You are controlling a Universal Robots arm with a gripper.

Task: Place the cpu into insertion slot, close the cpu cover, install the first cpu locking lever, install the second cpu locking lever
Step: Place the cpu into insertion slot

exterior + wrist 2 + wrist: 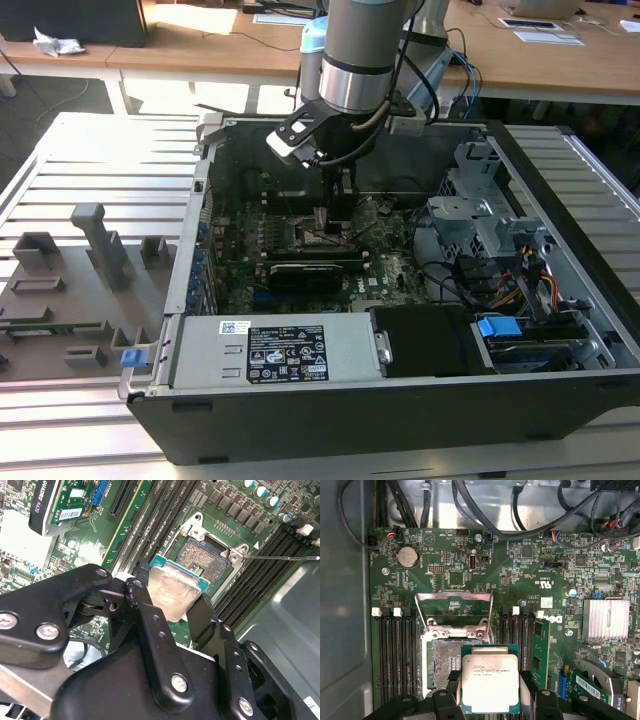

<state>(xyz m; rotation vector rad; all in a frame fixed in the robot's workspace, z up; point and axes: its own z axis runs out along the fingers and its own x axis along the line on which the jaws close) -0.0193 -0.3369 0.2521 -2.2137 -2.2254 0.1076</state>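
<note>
The black two-fingered end effector (170,594) is clamped on the cpu (175,586), a small flat square chip with a pale silvery-grey metal top. Its fingers (142,600) press against two opposite edges of the chip.

In the first wrist view the cpu (490,682) hangs over one side of the insertion slot (441,665), a small square socket with a dark centre and a thin silver rim. The chip is off-centre and not seated, so much of the contact field lies bare.

The cpu cover (454,596) is a thin square frame of silvery metal with a large window. It is swung open from the socket's far edge, and green board shows through the window. In the second wrist view a thin silvery rod (280,557) sticks out from one corner of the socket.

All of this sits on the green motherboard (395,270) inside an open black computer case (300,420) in the middle of the exterior view, where the end effector (335,215) reaches down from the top centre. The case rests on a pale slatted metal table (100,160). A grey moulded fixture tray (60,290) lies towards the exterior view's left, just beside the case.
</note>
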